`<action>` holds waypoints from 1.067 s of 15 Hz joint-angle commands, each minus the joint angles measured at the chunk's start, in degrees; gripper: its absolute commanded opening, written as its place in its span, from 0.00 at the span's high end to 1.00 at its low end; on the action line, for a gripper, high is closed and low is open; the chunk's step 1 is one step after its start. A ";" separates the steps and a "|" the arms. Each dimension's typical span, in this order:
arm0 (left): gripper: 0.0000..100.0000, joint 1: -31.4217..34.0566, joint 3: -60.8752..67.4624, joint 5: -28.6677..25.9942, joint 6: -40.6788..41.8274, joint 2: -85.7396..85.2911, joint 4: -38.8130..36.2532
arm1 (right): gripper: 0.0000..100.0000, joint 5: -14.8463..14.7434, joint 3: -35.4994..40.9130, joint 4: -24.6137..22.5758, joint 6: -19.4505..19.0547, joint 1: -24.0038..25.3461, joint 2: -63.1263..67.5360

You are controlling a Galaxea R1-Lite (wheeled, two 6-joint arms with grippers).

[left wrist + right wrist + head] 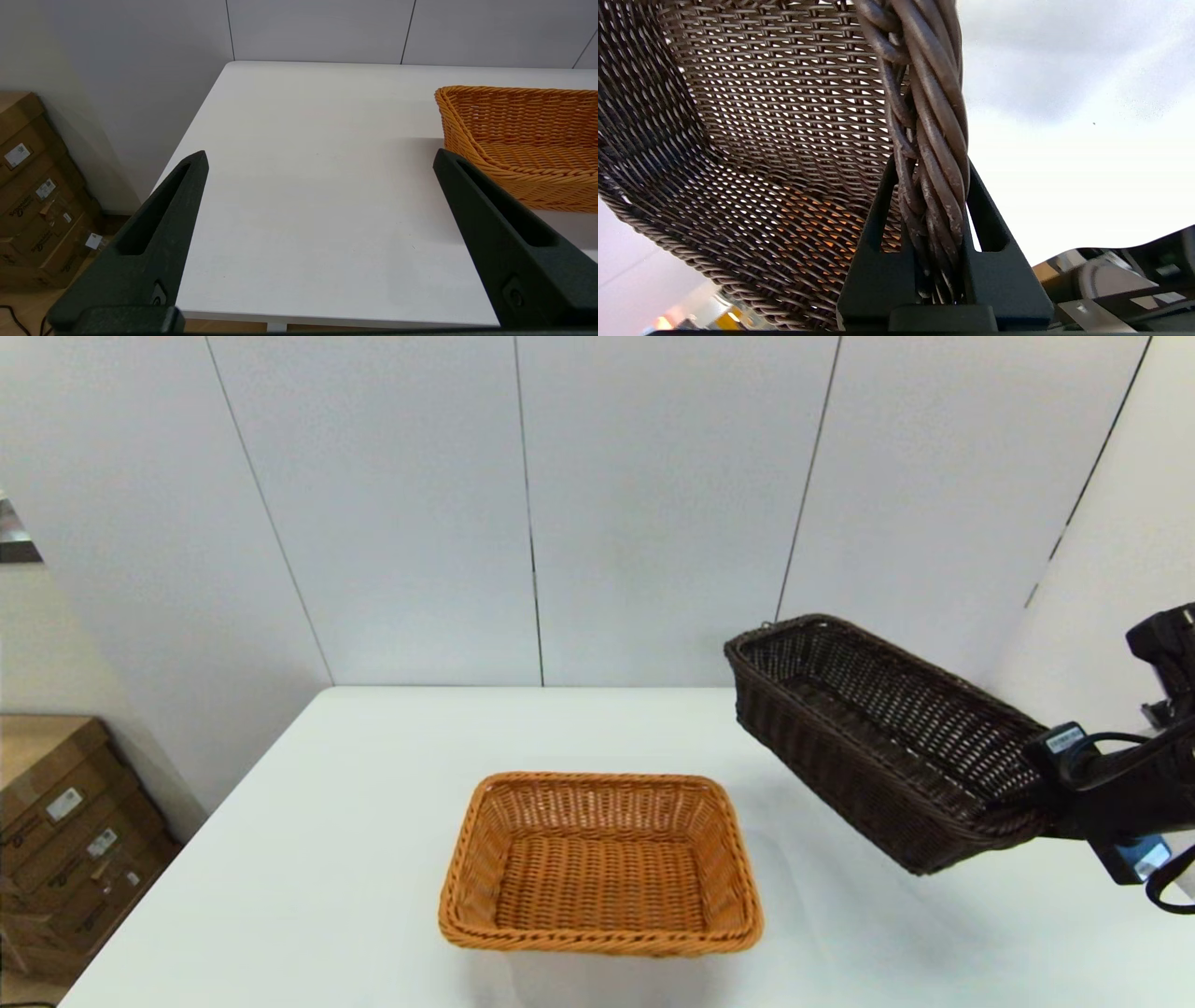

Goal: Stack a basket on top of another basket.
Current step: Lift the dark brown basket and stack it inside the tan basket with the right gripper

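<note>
The dark brown basket (pixel 878 737) hangs tilted in the air over the table's right side, up and to the right of the orange-tan basket (pixel 600 863). My right gripper (pixel 1046 782) is shut on its near braided rim (pixel 929 154), one finger on each side of the braid. Through the dark weave some orange shows. The orange-tan basket sits flat on the table's middle, nothing in it. My left gripper (pixel 320 161) stands open over the table's left part, beside the orange-tan basket (pixel 523 140).
The white table (pixel 355 821) ends at a grey panelled wall at the back. Cardboard boxes (pixel 65 831) stand on the floor past the table's left edge.
</note>
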 commanded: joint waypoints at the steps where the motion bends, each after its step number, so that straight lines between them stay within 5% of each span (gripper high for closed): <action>1: 0.00 0.01 0.09 0.01 -0.03 -0.11 -0.01 | 1.00 2.81 -0.37 0.28 -1.89 0.08 -5.55; 3: 0.00 0.01 0.09 0.01 -0.03 -0.11 -0.01 | 1.00 6.06 -0.55 2.39 -6.37 1.48 -9.15; 8: 0.00 0.01 0.09 0.01 -0.03 -0.11 -0.01 | 1.00 6.23 -4.68 13.11 -19.55 10.71 -11.09; 11: 0.00 0.01 0.09 0.01 -0.03 -0.11 -0.01 | 1.00 6.15 -8.11 16.98 -20.78 16.78 -10.65; 16: 0.00 0.01 0.09 0.01 -0.03 -0.11 -0.01 | 1.00 6.15 -9.95 16.45 -21.22 25.13 -3.18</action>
